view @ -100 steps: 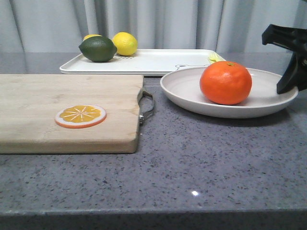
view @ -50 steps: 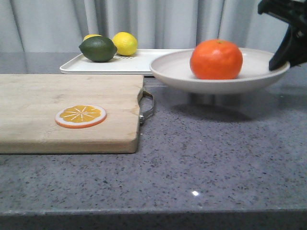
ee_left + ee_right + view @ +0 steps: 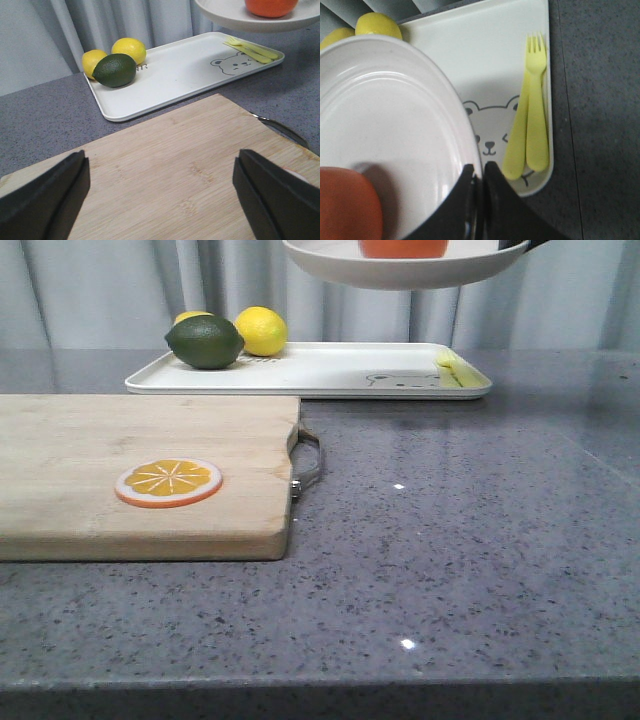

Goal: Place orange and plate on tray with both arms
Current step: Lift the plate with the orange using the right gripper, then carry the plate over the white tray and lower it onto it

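Observation:
The off-white plate (image 3: 400, 270) hangs in the air at the top of the front view, above the white tray (image 3: 330, 370), with the orange (image 3: 403, 248) in it, mostly cut off. My right gripper (image 3: 479, 170) is shut on the plate's rim (image 3: 465, 125); the orange (image 3: 345, 210) sits at the plate's near side. The tray's bear drawing (image 3: 490, 135) lies below the plate. My left gripper (image 3: 160, 190) is open and empty over the wooden cutting board (image 3: 190, 175). The plate (image 3: 250, 20) and orange (image 3: 270, 6) show high in the left wrist view.
On the tray's left end lie a green lime (image 3: 204, 342) and two lemons (image 3: 260, 330). A yellow fork and knife (image 3: 532, 120) lie at its right end. An orange slice disc (image 3: 168, 482) lies on the cutting board (image 3: 140, 470), left on the grey counter.
My right gripper has lifted the plate with the orange off the counter, upward and a little leftward, to above the tray. The gripper has almost left the front view.

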